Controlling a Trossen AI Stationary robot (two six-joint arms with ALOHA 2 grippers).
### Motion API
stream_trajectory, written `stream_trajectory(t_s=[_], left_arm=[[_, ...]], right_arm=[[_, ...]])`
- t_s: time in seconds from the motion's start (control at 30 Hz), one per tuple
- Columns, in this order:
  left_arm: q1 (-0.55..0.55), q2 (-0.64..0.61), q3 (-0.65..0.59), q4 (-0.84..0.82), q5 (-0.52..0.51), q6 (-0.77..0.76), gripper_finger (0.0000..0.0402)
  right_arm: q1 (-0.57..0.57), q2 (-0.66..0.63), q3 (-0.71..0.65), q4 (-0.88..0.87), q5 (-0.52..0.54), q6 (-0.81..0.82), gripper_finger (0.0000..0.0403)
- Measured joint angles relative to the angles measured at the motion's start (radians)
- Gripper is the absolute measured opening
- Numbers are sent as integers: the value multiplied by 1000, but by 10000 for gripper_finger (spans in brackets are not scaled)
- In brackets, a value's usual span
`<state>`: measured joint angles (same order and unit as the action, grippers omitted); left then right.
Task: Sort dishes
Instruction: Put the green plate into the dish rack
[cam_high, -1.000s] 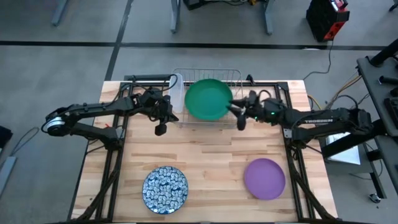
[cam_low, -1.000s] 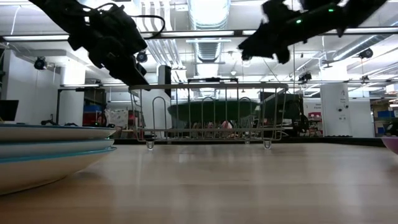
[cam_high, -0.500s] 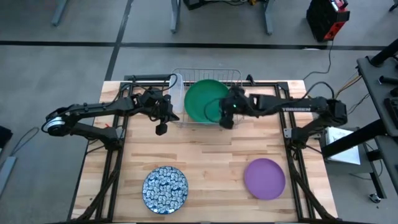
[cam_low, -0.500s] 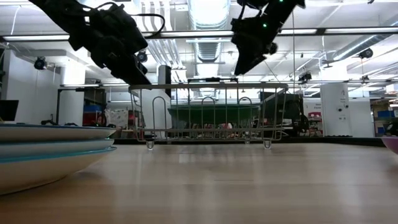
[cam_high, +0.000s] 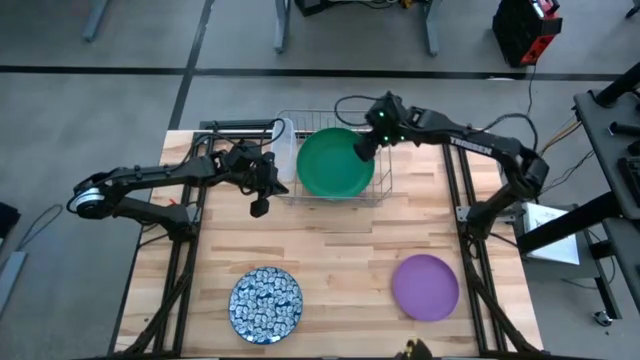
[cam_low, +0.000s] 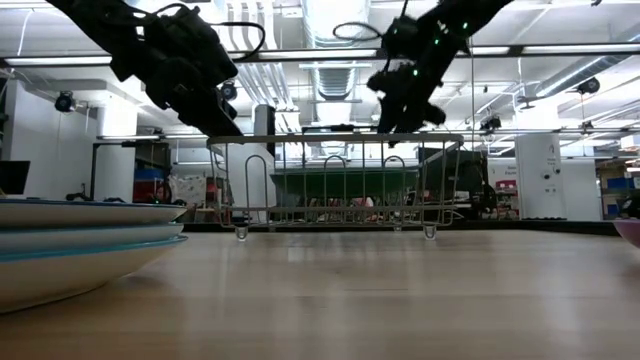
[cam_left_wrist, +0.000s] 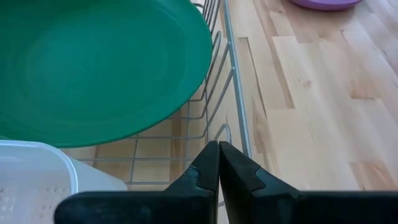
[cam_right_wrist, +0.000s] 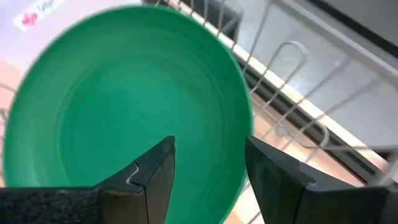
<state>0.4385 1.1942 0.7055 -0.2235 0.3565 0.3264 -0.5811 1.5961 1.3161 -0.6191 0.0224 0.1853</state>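
Right pincer (cam_high: 366, 148) spread above green plate (cam_high: 334, 162) in rack (cam_high: 383, 178). Best lowered square over rim before pinching. Left pincer (cam_high: 258, 205) pressed together, idle beside rack.

The wire rack (cam_high: 335, 155) at the table's (cam_high: 340, 250) far edge is filled by the green plate (cam_high: 335, 162), with the right gripper (cam_high: 366, 146) over its far right rim; a clear tub (cam_high: 284, 150) and the left gripper (cam_high: 259, 205) flank its left; bare wood lies between the patterned plate (cam_high: 265, 304) and purple plate (cam_high: 425, 286).
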Motion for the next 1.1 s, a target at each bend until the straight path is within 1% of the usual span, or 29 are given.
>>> stream_trajectory(t_s=[0.07, 0.13, 0.6, 0.77, 0.93, 1.1], left_arm=[[0, 0, 0, -2, 0, -4, 0], [0, 0, 0, -2, 1, -7, 0], [0, -1, 0, -2, 1, -14, 0], [0, -1, 0, -2, 1, -14, 0], [0, -1, 0, -1, 2, -14, 0], [0, -1, 0, -1, 2, -14, 0]], right_arm=[[-18, 30, 6, 3, -43, -27, 181], [-31, 61, 20, -1, -62, -38, 181], [-69, 222, 112, -62, -63, -117, 181], [-83, 244, 146, -74, -55, -148, 181], [-90, 240, 181, -95, -54, -162, 181], [-97, 242, 176, -104, -54, -176, 181]])
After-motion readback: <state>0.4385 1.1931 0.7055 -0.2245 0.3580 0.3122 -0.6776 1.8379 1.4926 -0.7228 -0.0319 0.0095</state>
